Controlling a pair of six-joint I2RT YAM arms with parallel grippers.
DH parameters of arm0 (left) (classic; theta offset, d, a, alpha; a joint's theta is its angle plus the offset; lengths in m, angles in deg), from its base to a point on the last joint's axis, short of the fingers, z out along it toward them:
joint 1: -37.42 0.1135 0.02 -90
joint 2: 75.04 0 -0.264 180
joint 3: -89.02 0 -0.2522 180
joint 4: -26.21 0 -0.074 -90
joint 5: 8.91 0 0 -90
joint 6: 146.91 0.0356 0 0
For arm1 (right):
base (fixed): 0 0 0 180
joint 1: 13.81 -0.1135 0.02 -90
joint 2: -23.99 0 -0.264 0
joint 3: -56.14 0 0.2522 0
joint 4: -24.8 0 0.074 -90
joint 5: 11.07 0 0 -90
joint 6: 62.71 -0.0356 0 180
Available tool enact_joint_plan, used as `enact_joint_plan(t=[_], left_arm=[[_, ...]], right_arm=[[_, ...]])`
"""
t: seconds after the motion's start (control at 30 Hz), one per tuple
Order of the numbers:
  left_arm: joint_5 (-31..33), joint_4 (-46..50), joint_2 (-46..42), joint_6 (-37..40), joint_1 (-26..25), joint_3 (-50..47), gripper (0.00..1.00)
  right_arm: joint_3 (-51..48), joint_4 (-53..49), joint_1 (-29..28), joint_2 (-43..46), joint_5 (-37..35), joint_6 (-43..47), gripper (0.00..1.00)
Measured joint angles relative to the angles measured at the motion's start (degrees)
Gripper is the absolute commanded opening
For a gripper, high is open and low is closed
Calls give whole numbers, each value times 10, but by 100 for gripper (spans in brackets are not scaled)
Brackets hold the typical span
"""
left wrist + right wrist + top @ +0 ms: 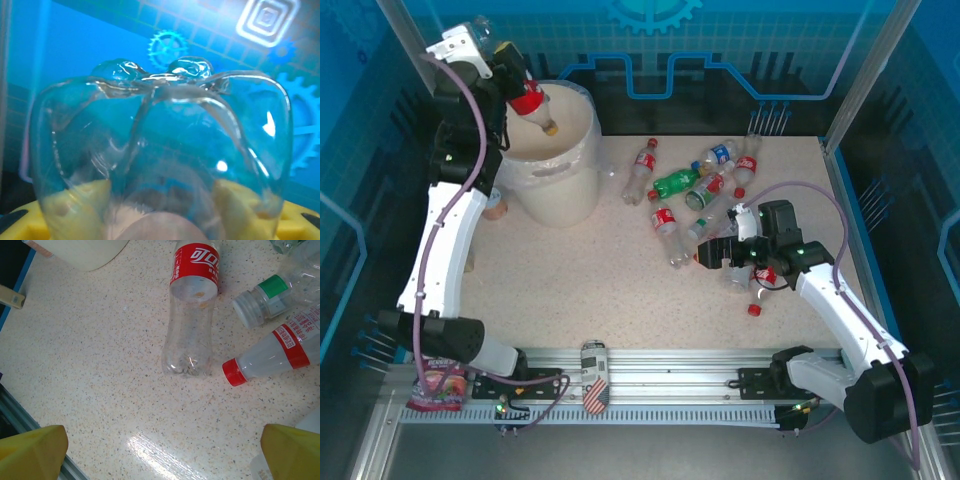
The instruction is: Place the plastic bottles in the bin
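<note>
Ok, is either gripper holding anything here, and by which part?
The left gripper holds a red-labelled bottle by its base end, neck down over the bin. The right gripper is open, holding nothing.

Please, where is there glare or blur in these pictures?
Right wrist view: white glare on the table near the bottom edge, the red-labelled bottle sharp. Left wrist view: the clear bottle, very close, is out of focus with bright highlights. Top external view: evenly lit, sharp.
</note>
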Motion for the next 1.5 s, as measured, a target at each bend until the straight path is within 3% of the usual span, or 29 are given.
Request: enact_joint_plan(t=[0.23,0.53,0.87,1.27,1.43,1.5], left_arm=[[8,45,107,56,18,50,0],[-24,113,205,58,20,55,0],[-73,131,249,58,20,28,0],[-81,139,284,57,23,-3,1],[-82,135,284,57,25,-6,45],[-82,134,284,57,25,-8,58]], right_arm=[[-4,2,0,-7,-12,0,100],[-15,2,0,-6,-30,0,100],[-20,2,0,-1,-45,0,100],[-39,6,15,27,-64,-10,100],[-38,-5,38,36,-85,-15,100],[-38,-11,45,36,-92,-16,100]])
